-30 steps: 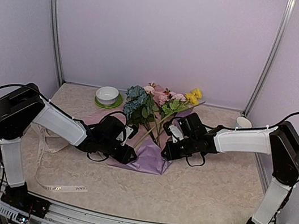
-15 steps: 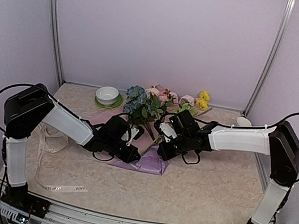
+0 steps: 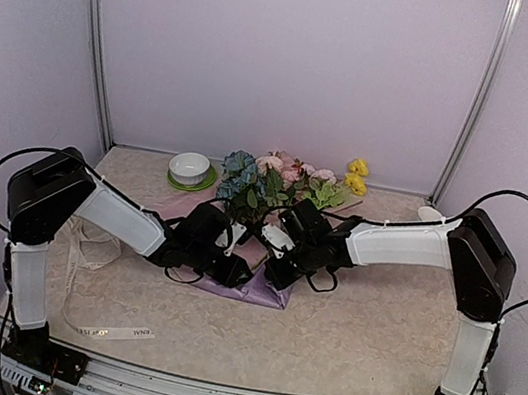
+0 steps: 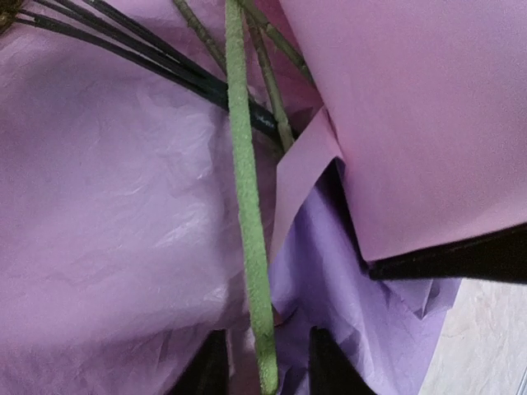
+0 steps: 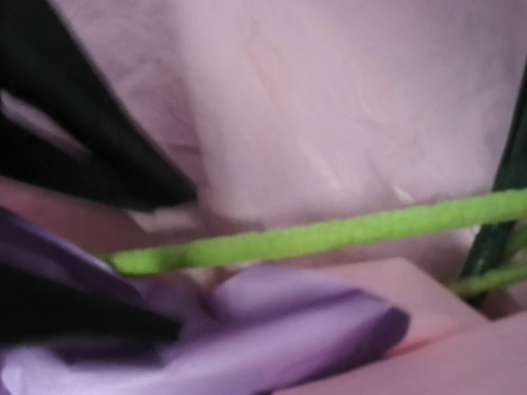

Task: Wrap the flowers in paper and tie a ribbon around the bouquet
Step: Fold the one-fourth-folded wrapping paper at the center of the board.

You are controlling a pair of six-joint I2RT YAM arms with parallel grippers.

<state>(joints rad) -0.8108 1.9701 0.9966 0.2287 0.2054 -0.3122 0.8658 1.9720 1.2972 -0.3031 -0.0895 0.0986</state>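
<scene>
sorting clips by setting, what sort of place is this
Probably a lab robot booth: plain walls with metal posts, two arms bolted at the table edge, staged flowers and bowl.

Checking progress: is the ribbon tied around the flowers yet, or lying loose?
Loose: the ribbon lies flat on the table, front left, well apart from the flowers and paper.

Flowers [image 3: 287,181] blue, pink, yellow, green stems; paper [image 3: 258,291] lilac-pink; ribbon [image 3: 125,333] cream, dark lettering; bowl [image 3: 189,166] white.
</scene>
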